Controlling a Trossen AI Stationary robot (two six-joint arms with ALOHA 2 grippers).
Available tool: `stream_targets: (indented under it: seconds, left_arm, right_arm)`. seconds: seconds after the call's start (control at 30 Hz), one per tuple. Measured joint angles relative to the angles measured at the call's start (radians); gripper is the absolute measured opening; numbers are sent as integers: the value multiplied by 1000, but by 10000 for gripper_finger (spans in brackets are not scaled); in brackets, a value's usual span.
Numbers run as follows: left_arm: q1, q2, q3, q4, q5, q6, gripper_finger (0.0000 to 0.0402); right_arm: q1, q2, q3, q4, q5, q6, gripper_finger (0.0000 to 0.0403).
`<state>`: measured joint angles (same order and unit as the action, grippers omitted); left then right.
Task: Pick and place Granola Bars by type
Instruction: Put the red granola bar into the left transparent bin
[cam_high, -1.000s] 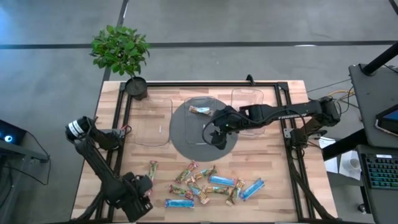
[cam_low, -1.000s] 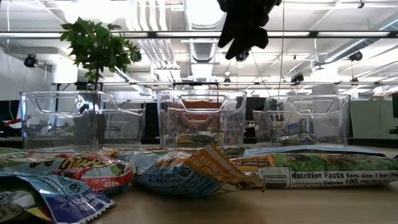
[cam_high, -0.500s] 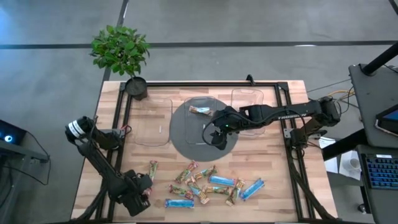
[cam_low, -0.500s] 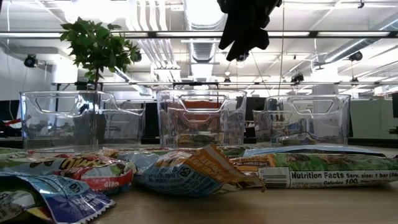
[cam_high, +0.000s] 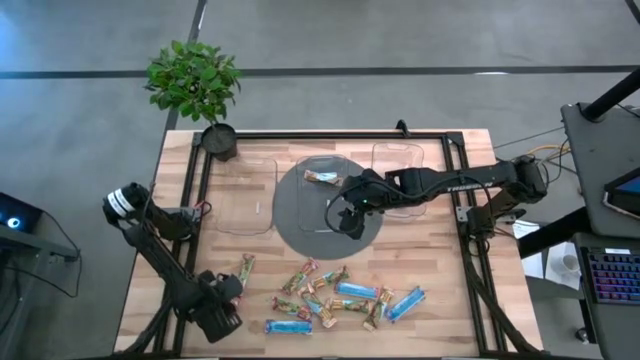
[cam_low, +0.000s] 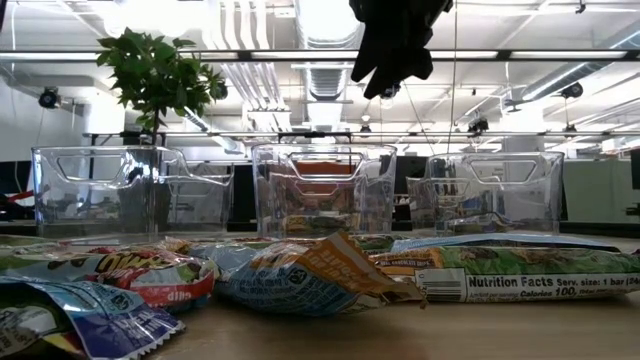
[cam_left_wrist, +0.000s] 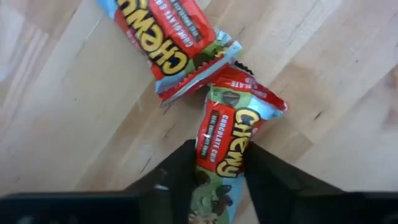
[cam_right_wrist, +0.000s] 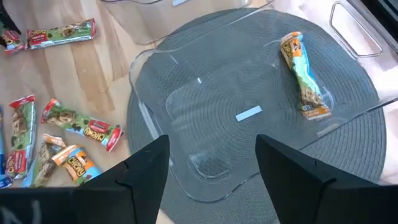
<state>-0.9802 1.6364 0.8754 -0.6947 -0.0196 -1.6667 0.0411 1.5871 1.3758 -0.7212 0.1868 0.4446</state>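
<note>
From above, the Granola Bars (cam_high: 335, 295) are lying scattered along the counter's (cam_high: 430, 250) near edge, while the left tool (cam_high: 222, 305) is sitting at their left end, its fingers hidden beneath the wrist. The right tool (cam_high: 347, 218) is hovering over the middle clear bin (cam_high: 322, 195). In the left wrist view, the fingers are pinching a green Chewy bar (cam_left_wrist: 225, 138) (its lower end cut off). In the right wrist view, the fingers are held partly open, holding nothing, above one bar in the bin (cam_right_wrist: 303, 76).

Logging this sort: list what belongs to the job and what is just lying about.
Job:
granola bars scattered on the table
bar in the middle clear bin
left clear bin
right clear bin
left pincer, gripping a Chewy bar
right pincer, open

Lying about:
potted plant
grey round mat
</note>
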Motion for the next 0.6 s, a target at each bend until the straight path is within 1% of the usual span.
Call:
stream_targets:
  seconds: [0.1,0.17,0.2,0.27,0.3,0.37,0.43,0.5,0.53,0.57,0.6]
  left_arm:
    - [0,-24,10,54,1,-24,55]
    - [1,-52,31,100,5,-39,30]
    - [2,-81,38,83,-9,-51,22]
    - [1,-144,60,92,-83,-83,13]
    - [2,-176,67,101,-139,-106,11]
    - [6,-260,70,42,-319,-172,11]
    - [13,-357,76,-51,-561,-274,12]
    - [31,-452,72,-206,-795,-397,12]
    - [53,-499,68,-296,-887,-446,12]
    - [85,-540,67,-365,-940,-474,11]
    - [130,-576,67,-419,-961,-474,11]
  right_arm:
    - [-1,0,0,2,0,0,228]
    - [-1,0,1,2,-3,1,228]
    - [-1,0,2,4,-4,3,228]
    - [-3,0,3,14,-4,15,228]
    - [-6,0,3,21,-5,22,228]
    - [-8,0,3,48,-4,26,228]
    - [-10,0,3,83,-4,27,228]
    - [-10,0,4,121,-4,27,228]
    - [-10,0,4,136,-4,27,228]
    - [-10,0,4,148,-4,27,228]
    - [-11,0,4,155,-4,27,228]
